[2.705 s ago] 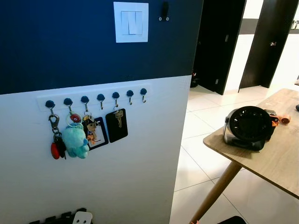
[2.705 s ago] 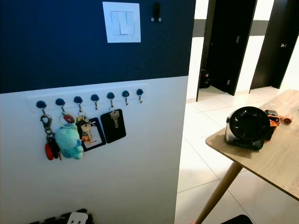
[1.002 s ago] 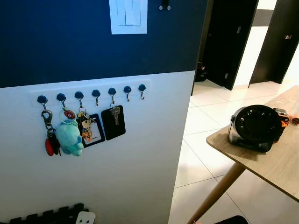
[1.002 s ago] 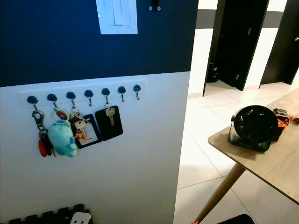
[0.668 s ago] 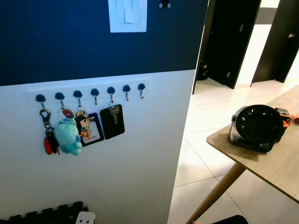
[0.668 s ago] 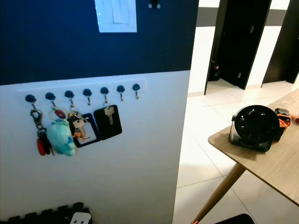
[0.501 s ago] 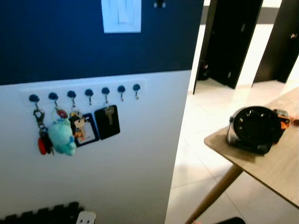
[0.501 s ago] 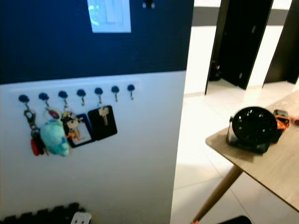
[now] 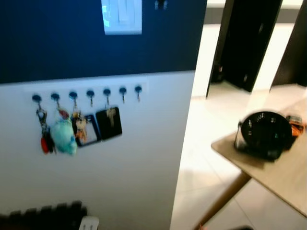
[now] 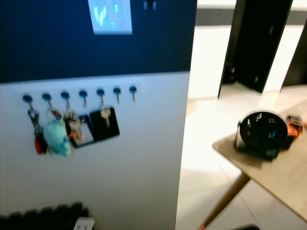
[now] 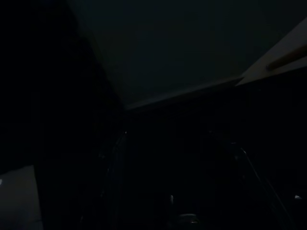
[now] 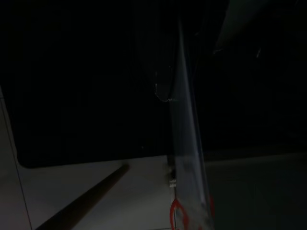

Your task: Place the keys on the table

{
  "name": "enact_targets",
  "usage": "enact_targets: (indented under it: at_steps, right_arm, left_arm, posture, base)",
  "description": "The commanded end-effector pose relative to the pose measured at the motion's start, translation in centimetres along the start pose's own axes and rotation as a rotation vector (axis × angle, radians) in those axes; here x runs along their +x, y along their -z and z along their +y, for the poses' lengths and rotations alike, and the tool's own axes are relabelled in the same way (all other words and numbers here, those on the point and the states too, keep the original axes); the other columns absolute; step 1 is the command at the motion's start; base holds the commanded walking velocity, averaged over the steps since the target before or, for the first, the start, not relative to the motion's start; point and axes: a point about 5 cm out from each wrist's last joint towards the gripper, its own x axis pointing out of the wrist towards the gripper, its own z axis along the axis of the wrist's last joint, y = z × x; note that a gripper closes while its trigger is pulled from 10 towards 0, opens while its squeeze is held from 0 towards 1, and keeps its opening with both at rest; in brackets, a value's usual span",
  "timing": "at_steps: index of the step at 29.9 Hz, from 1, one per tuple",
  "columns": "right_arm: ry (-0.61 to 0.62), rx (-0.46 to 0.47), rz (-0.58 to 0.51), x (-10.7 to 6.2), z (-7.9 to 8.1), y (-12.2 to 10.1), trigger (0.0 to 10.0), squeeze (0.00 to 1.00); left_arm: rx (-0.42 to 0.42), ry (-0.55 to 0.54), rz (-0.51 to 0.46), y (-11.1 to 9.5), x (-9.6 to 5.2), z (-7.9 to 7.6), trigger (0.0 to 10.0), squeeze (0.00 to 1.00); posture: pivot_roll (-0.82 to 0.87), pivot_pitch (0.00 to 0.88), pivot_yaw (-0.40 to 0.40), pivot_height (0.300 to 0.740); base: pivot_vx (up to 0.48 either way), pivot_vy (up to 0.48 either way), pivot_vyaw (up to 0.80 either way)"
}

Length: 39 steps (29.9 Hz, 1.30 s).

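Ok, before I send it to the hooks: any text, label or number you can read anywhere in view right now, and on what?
No text is readable; the head views are blurred.
Card holders on the key rack: print too blurred.
Orange object behind the black fan on the table: no legible marking.
Light switch: no lettering seen.
Wrist views: too dark.

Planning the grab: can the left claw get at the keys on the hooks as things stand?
Probably not yet. The keys hang on the wall hooks with nothing in front of them, but no arm is raised toward them and the blurred head views suggest walking.
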Motion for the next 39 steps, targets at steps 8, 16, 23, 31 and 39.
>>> enact_targets:
  at_steps: [8, 16, 23, 31, 39]
  right_arm:
    - [-0.002, 0.012, 0.026, -0.2, 0.14, 0.64, 10.0, 0.0]
    - [0.0, 0.01, 0.027, -0.2, 0.03, 0.64, 10.0, 0.0]
    - [0.0, 0.009, 0.029, -0.22, -0.02, 0.68, 10.0, 0.0]
    - [0.0, 0.009, 0.03, -0.22, -0.05, 0.69, 10.0, 0.0]
    - [-0.001, 0.01, 0.032, -0.2, -0.05, 0.68, 10.0, 0.0]
  left_arm:
    - [0.016, 0.001, 0.028, 0.57, -0.18, 0.18, 10.0, 0.0]
    - [0.032, 0.014, 0.029, 0.57, -0.16, 0.03, 10.0, 0.0]
    - [0.026, 0.011, 0.029, 0.66, -0.2, 0.0, 10.0, 0.0]
    - [0.024, 0.009, 0.043, 0.78, -0.2, 0.09, 10.0, 0.0]
    - [0.027, 0.01, 0.044, 0.7, -0.16, 0.14, 10.0, 0.0]
  posture:
    - [0.04, 0.031, 0.006, 0.74]
    - [0.04, 0.026, 0.006, 0.74]
    - [0.04, 0.02, 0.007, 0.74]
    - [0.04, 0.017, 0.007, 0.74]
    - [0.04, 0.015, 0.009, 0.74]
  base:
    - [0.0, 0.0, 0.0]
    - [0.0, -0.269, 0.0]
    - [0.0, -0.274, 0.0]
    - [0.0, 0.0, 0.0]
    - [0.0, 0.0, 0.0]
